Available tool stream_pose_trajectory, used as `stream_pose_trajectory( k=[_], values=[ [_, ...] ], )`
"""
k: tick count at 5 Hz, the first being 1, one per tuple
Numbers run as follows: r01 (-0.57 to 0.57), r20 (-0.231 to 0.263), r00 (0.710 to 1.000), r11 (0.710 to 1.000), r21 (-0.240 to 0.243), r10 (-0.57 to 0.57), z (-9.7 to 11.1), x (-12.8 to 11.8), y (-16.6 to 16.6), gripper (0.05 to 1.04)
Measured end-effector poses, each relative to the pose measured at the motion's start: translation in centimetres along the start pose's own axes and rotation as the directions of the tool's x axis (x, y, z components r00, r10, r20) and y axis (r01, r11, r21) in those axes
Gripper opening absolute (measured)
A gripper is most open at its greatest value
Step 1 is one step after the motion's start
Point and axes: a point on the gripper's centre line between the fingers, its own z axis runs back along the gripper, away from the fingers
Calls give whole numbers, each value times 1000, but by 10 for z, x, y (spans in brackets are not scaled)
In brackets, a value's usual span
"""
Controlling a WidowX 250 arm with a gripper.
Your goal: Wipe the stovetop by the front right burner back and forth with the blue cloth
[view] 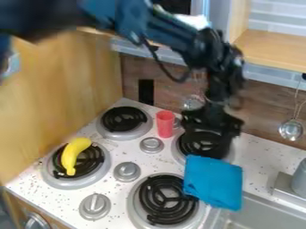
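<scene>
While the gripper point(215, 145) hangs over the back right burner point(192, 144), a blue cloth point(212, 181) lies or hangs just at its 6 o'clock, the cloth's top edge meeting the dark shape of the gripper. Whether the jaws are open or closed I cannot tell, so a firm hold on the cloth cannot be confirmed either. The step in hand looks like handling the cloth at its upper edge. From here, a move calls for a sure pinch on that edge, and enough height for the limp lower end to clear what lies below.

The front right burner point(167, 203) is at the cloth's 8 o'clock, partly behind its left edge, and its coils could snag a dragged corner. At the cloth's 5 o'clock is the sink point(257, 214), close by its lower corner. A red cup point(165, 124) stands upright at the gripper's 10 o'clock, near enough to be knocked by a swing that way. Well apart, at 9 o'clock, a yellow banana point(74, 154) rests on the front left burner point(71, 184). Stove knobs point(126, 171) rise between the left and right burners, and a ladle point(291, 129) hangs by the wall at 3 o'clock.
</scene>
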Motion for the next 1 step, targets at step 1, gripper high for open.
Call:
stream_pose_trajectory(
  k=[1],
  values=[
    [21, -35, 999, 999, 36, -20, 36, -16, 26, 1000]
  ],
)
